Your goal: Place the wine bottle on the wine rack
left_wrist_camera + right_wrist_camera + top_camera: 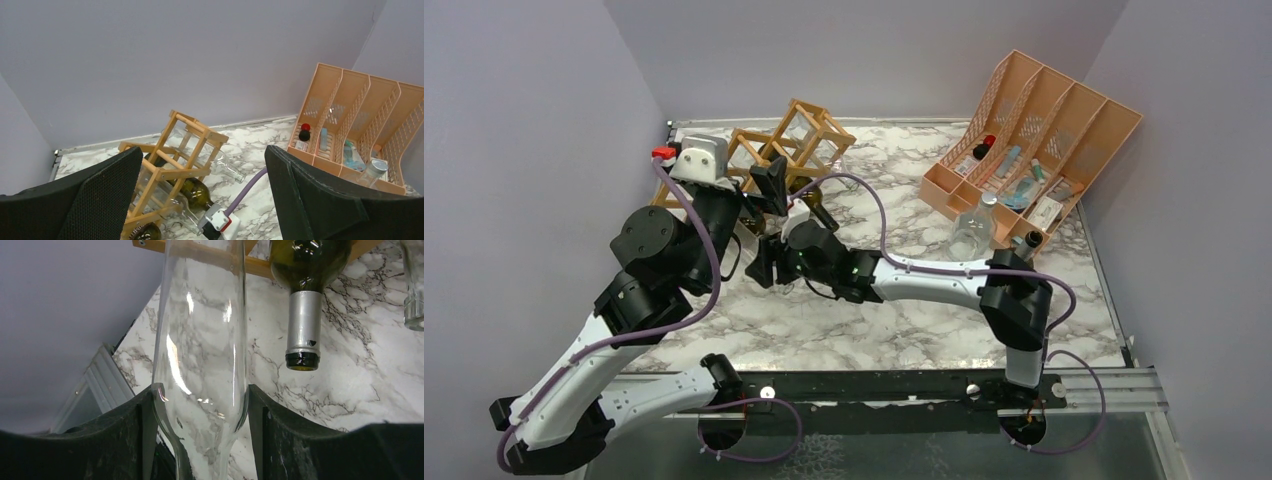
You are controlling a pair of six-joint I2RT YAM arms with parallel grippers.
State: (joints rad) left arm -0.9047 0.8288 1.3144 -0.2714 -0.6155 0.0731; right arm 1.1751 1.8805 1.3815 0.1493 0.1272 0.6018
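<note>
Right jaws clamp clear wine bottle (200, 340) at wine rack (175, 173) edge | left jaws wide

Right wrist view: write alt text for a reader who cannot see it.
A clear glass bottle is clamped in the right gripper, its body reaching up to the wooden wine rack at the top edge. Beside it, a dark green bottle with a silver foil neck pokes out of the rack above the marble table.
</note>
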